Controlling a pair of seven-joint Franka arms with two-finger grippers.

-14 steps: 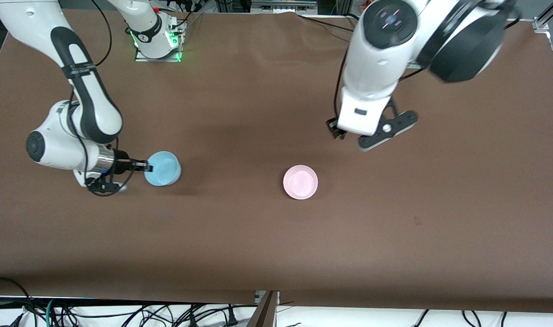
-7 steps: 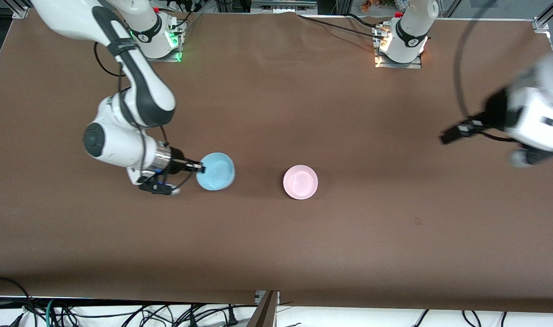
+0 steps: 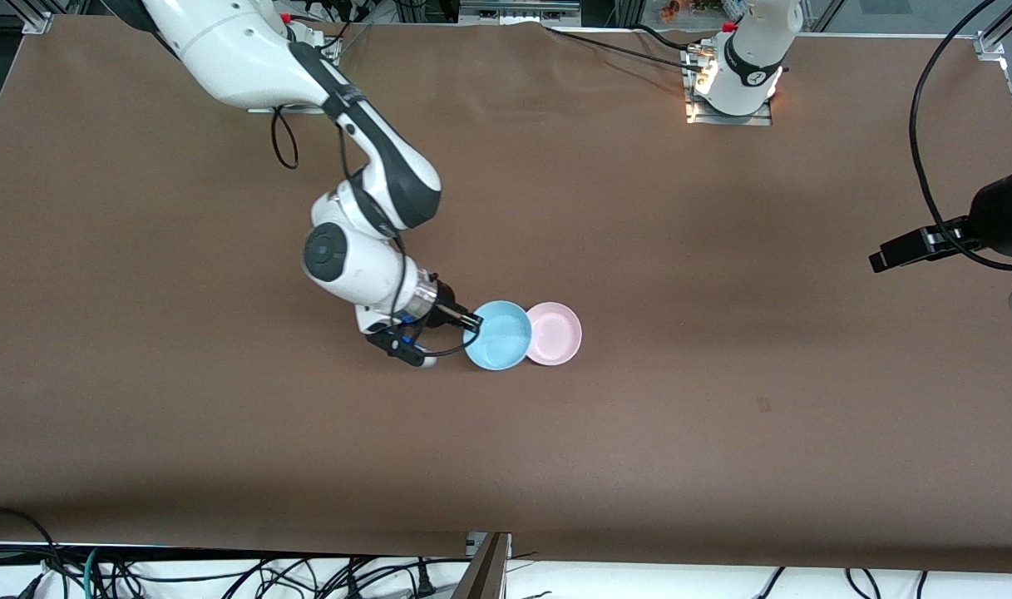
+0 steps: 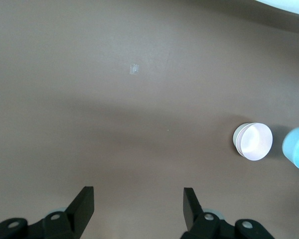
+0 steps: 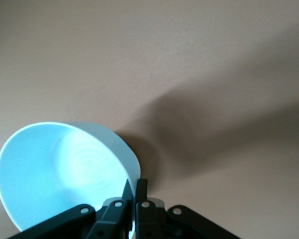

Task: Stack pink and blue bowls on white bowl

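Note:
My right gripper is shut on the rim of the light blue bowl and holds it tilted, right beside the pink bowl; the two rims overlap in the front view. The right wrist view shows the fingers pinching the blue bowl's wall. The pink bowl sits mid-table. In the left wrist view it shows a white edge under it, which seems to be the white bowl, with the blue bowl beside it. My left gripper is open and empty, high over bare table.
The left arm's hand hangs at the left arm's end of the table, partly out of the front view. The arm bases stand along the edge farthest from the front camera. Brown tabletop lies all around the bowls.
My right arm has carried the blue bowl from the right arm's end of the table to right beside the pink bowl. My left arm has swung away to its own end.

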